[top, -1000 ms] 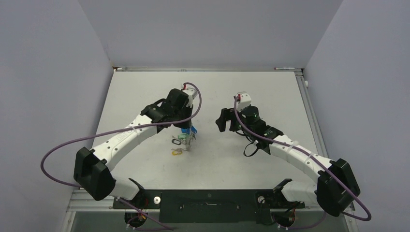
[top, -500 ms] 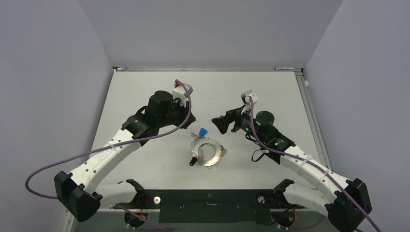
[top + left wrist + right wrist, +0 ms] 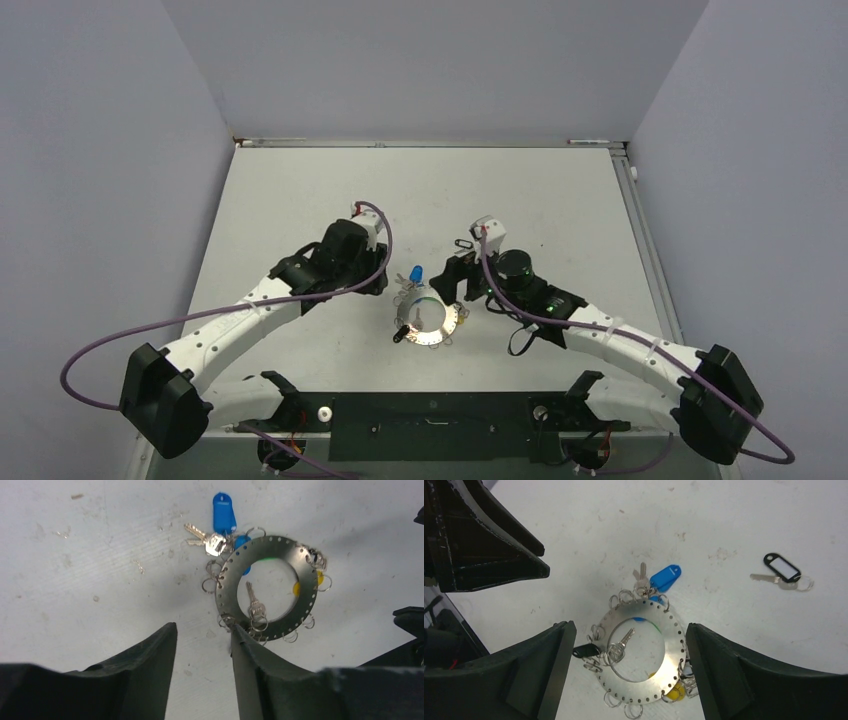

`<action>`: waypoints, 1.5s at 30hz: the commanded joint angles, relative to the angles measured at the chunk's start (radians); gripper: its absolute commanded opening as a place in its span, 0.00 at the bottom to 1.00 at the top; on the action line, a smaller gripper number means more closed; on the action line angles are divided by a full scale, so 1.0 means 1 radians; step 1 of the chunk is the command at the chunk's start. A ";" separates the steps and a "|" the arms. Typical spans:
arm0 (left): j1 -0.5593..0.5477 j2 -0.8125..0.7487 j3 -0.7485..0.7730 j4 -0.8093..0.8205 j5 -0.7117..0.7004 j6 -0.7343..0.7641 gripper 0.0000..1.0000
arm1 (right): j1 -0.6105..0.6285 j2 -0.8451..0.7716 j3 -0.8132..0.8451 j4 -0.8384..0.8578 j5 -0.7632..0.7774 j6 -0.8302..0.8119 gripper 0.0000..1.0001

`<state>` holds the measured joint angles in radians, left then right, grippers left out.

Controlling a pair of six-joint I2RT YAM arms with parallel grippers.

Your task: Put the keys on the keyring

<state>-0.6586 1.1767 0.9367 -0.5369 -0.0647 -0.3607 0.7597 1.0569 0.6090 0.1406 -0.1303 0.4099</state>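
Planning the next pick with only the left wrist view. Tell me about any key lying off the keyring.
Observer: One key with a black tag lies alone on the table, apart from the keyring.
Operator: Report the right gripper.
Observer: The right gripper stands open wide; its camera shows the keyring between the jaws.
Operator: Name any tag colour I'm missing.
Observer: A second black tag sits against the keyring's outer rim.

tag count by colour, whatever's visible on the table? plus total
Blue tags: 2
Black tags: 2, one lying apart from the keyring
Yellow tag: 1, partly under the ring
Green tag: 1, barely showing
Total: 6
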 commanded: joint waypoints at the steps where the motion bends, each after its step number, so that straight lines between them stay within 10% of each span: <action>1: 0.002 -0.010 -0.098 0.076 0.060 -0.093 0.45 | 0.099 0.063 0.003 -0.054 0.127 0.010 0.84; 39: -0.145 0.207 -0.337 0.579 0.161 -0.172 0.26 | 0.136 0.247 0.039 -0.109 0.158 -0.008 0.85; 45: -0.123 0.084 -0.287 0.413 -0.072 -0.163 0.52 | 0.134 0.236 0.039 -0.106 0.162 -0.015 0.85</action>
<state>-0.8032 1.3529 0.5793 -0.0563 0.0296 -0.5293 0.8909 1.3289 0.6174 0.0235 0.0013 0.4053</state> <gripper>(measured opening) 0.461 0.846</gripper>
